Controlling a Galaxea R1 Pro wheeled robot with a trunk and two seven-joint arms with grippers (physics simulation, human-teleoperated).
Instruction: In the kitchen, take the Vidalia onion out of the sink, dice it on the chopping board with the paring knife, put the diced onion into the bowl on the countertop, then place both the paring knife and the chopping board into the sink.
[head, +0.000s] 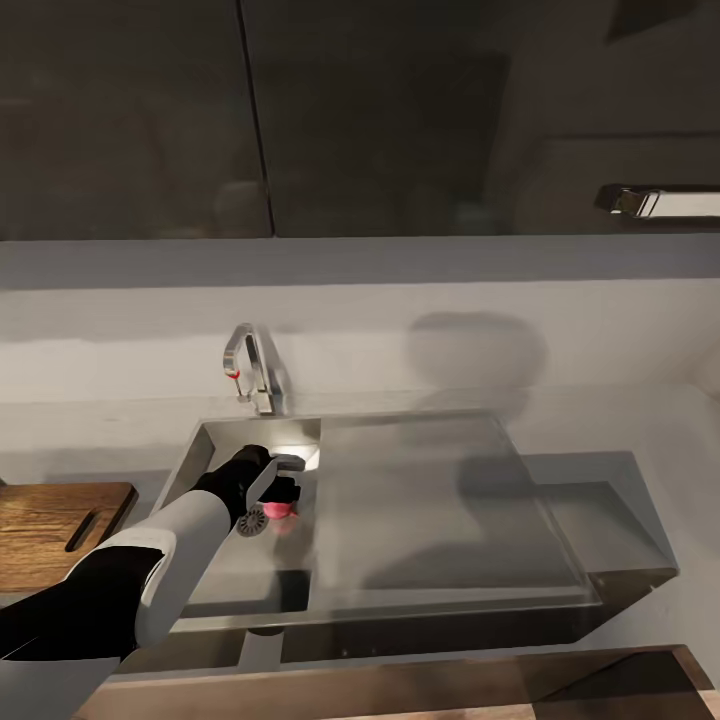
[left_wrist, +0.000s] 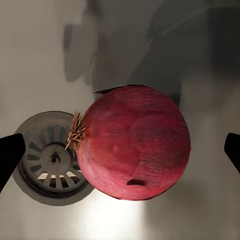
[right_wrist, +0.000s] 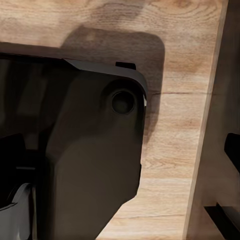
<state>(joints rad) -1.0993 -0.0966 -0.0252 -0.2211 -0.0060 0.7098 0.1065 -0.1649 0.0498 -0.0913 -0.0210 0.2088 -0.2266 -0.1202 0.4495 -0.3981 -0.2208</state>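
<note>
The left arm reaches down into the sink (head: 400, 500). Its jaws (head: 272, 492) are spread wide, with 1 dark finger (left_wrist: 10, 155) on each side of the Vidalia onion (left_wrist: 132, 142). The fingers sit apart from the onion and do not touch it.

The onion is round and red, with a dry little tuft of roots on one end. It lies on the grey floor of the sink, just beside the round drain (left_wrist: 50, 160). In the head view the onion (head: 280, 510) shows as a small pink spot under the hand.

The chrome tap (head: 255, 368) with its red knob stands at the back of the sink. The brown chopping board (head: 50, 530) lies on the grey desk (head: 90, 440), beside the sink.

The right wrist view shows a dark robot part (right_wrist: 85, 160) over pale wooden floor (right_wrist: 180, 125). I cannot tell if the right jaws are spread or pressed together.
</note>
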